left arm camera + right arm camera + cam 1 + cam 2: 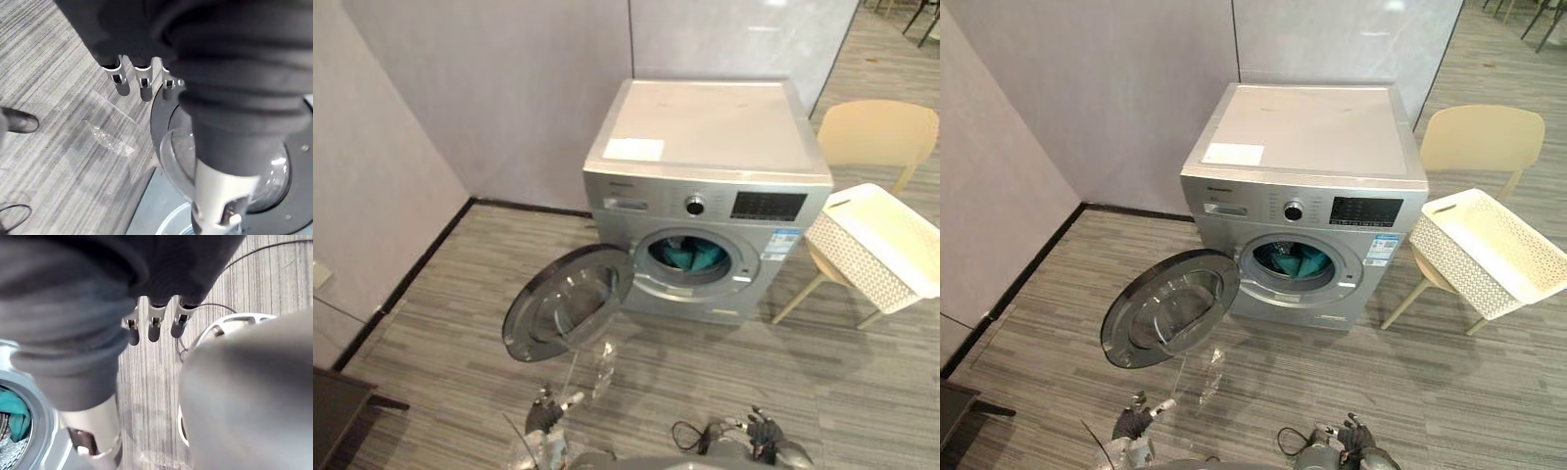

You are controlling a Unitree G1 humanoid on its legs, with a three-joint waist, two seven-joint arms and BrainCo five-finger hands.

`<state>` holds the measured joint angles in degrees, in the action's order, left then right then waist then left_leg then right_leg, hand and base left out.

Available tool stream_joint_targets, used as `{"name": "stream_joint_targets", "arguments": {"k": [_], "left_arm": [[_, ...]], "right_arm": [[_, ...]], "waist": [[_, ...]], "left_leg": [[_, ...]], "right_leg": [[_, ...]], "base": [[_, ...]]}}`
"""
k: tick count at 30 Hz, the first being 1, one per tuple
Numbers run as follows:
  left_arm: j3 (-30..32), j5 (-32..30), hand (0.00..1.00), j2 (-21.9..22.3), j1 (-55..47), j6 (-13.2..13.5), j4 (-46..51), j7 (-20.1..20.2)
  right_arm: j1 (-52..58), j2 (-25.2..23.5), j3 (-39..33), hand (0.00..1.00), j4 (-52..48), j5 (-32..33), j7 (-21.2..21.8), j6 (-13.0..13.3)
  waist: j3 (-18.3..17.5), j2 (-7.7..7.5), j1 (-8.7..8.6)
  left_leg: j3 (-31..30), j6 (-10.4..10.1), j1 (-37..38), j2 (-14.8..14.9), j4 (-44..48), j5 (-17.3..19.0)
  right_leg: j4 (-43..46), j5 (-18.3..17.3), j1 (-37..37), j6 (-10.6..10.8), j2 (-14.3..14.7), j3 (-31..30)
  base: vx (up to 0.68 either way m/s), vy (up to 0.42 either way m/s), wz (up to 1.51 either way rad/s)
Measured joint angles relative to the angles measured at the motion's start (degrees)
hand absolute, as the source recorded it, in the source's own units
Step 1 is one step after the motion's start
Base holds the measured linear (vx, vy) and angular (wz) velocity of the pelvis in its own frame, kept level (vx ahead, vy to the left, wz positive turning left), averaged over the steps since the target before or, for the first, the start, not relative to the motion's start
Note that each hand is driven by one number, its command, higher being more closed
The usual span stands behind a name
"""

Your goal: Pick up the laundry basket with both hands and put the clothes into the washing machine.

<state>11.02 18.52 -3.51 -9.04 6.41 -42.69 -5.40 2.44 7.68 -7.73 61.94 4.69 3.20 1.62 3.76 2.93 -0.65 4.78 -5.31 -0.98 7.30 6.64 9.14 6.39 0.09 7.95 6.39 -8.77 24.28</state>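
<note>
Basket on chair, washer door wide

Far and centre, against the wall: washing machine. In its drum, clothes. Swung out left and nearer, door. Right of the machine, chair, laundry basket on its seat. On the floor just before the door, plastic sheet.

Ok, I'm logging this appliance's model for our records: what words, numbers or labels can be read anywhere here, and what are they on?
No text here is legible.
White rectangular sticker on top of the silver front-loading washing machine: print too small to read.
Small lettering at the front's upper left corner: blurred.
Dark control panel: markings too small to read.
Blue-and-white sticker beside the door opening: too small to read.
</note>
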Motion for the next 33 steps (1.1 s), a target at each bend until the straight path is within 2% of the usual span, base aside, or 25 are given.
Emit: {"name": "stream_joint_targets", "arguments": {"k": [2,3,6,8,9,10,12,14,17,20,22,24,27,29,33], "left_arm": [[5.3,0.0,0.0,-0.8,2.3,-0.3,0.1,-0.6],[9.5,0.4,0.0,-2.2,4.3,-1.0,0.1,-1.4],[16.2,1.1,0.0,-7.2,8.7,-1.0,0.5,-4.5],[22.3,1.1,0.0,-13.5,14.5,-1.0,0.7,-7.8],[23.6,1.1,0.0,-15.2,15.9,-1.0,1.0,-8.4],[25.6,1.1,0.0,-19.6,19.7,-0.9,2.9,-9.8],[25.7,0.3,0.0,-24.9,24.1,-0.6,4.1,-12.0],[24.9,-2.0,0.0,-32.0,33.2,-0.3,3.8,-14.1],[19.5,-3.1,0.0,-37.5,46.6,-0.4,1.4,-14.7],[12.4,-3.3,0.0,-38.8,59.7,-0.4,-2.3,-14.1],[10.4,-3.3,0.0,-38.8,64.8,-0.6,-5.1,-12.9],[7.9,-2.7,0.0,-38.8,71.9,-1.2,-9.9,-11.2],[4.2,-0.3,0.0,-38.8,80.0,-1.7,-13.0,-10.7],[4.2,0.3,0.0,-39.9,85.3,-1.6,-12.7,-10.7],[4.4,1.0,0.0,-40.2,90.9,-1.5,-13.1,-10.2]], "right_arm": [[0.0,0.5,1.3,0.0,-0.3,-1.5,0.8,0.0],[-0.1,1.2,2.4,0.0,-0.3,-3.7,1.3,-0.2],[0.0,1.9,4.3,0.0,-0.4,-5.1,2.1,-0.3],[0.0,1.9,4.3,0.0,-0.5,-4.9,2.1,-0.3],[0.0,1.9,4.3,0.0,-0.5,-4.8,2.1,-0.3],[-0.4,1.8,5.0,0.0,-1.0,-4.8,2.0,-0.2],[-0.9,1.6,7.6,0.0,-2.5,-4.4,2.0,0.0],[-1.8,1.3,10.9,0.0,-5.4,-2.7,2.0,0.5],[-2.6,0.6,13.4,0.0,-11.6,0.3,1.7,0.8],[-2.7,-0.4,15.7,0.0,-18.7,2.7,1.5,2.1],[-2.8,-0.6,16.4,0.0,-21.7,3.8,1.4,2.4],[-2.8,-0.9,17.4,0.0,-25.7,5.0,0.7,2.5],[-2.6,-1.1,17.2,0.0,-31.5,7.8,-0.9,2.5],[-1.7,-1.1,17.0,0.0,-36.0,10.6,-2.1,3.1],[-1.4,-1.1,17.0,0.0,-40.8,13.3,-2.3,4.5]], "waist": [[0.1,-0.07,-0.01],[0.0,-0.04,0.03],[-0.1,-0.01,-0.08],[0.2,-0.17,-0.08],[0.2,-0.28,-0.08],[1.2,-1.36,0.04],[3.0,-3.04,0.67],[6.8,-5.5,1.6],[11.3,-8.23,1.89],[13.7,-10.68,1.95],[15.3,-10.92,1.96],[16.9,-12.06,2.44],[19.1,-13.69,2.99],[19.5,-14.16,2.99],[19.9,-14.54,2.72]], "left_leg": [[0.0,-0.5,0.4,0.7,-1.0,-0.3],[-0.1,-1.0,1.1,1.2,-1.9,-1.1],[0.1,-1.1,1.8,2.1,-2.7,-2.3],[0.4,-1.6,1.1,2.4,-3.0,-2.9],[0.4,-1.7,0.6,2.4,-3.0,-3.0],[0.7,-2.1,-1.4,2.3,-2.3,-3.6],[1.4,-2.4,-4.2,2.2,-1.4,-4.7],[2.0,-2.5,-8.1,2.6,0.5,-4.9],[2.3,-2.6,-13.5,4.1,4.7,-4.9],[3.3,-2.6,-20.0,5.2,8.7,-4.6],[3.7,-2.5,-22.8,6.5,11.4,-3.1],[4.7,-2.5,-27.4,8.6,15.0,-1.7],[4.1,-2.8,-33.1,10.5,18.0,-1.4],[3.2,-2.9,-37.1,11.3,19.3,-1.3],[3.2,-3.6,-40.3,12.5,19.7,-1.9]], "right_leg": [[-1.7,0.7,-0.6,-0.5,1.2,0.2],[-2.8,1.1,-1.3,-0.7,2.1,0.2],[-3.7,1.7,-1.9,-1.3,3.2,0.2],[-5.0,2.4,-1.2,-1.5,3.7,0.2],[-5.2,2.8,-0.6,-1.9,3.8,0.2],[-5.5,3.4,1.2,-2.4,3.8,-0.1],[-5.5,4.3,3.7,-3.4,3.7,-0.5],[-5.2,5.1,6.8,-4.3,3.8,-0.5],[-3.0,5.6,10.7,-5.1,3.7,0.6],[-2.2,6.0,15.4,-5.6,3.8,1.2],[-2.3,6.2,16.8,-5.9,4.6,1.6],[-3.1,6.8,19.7,-6.7,5.9,2.1],[-6.1,8.6,22.3,-6.5,7.8,3.2],[-7.4,9.5,24.5,-7.0,8.6,4.7],[-8.8,10.6,25.8,-6.9,9.3,6.3]], "base": [[0.08,-0.071,-0.14],[0.11,-0.065,-0.1],[0.12,-0.036,-0.07],[0.11,-0.004,-0.05],[0.09,-0.001,-0.06],[0.04,-0.006,-0.09],[-0.02,-0.034,-0.13],[-0.07,-0.051,-0.1],[-0.08,-0.046,0.07],[-0.1,-0.036,0.03],[-0.09,-0.02,-0.13],[-0.11,-0.01,-0.26],[-0.07,-0.034,-0.17],[-0.05,-0.019,0.04],[0.01,0.038,0.15]]}}
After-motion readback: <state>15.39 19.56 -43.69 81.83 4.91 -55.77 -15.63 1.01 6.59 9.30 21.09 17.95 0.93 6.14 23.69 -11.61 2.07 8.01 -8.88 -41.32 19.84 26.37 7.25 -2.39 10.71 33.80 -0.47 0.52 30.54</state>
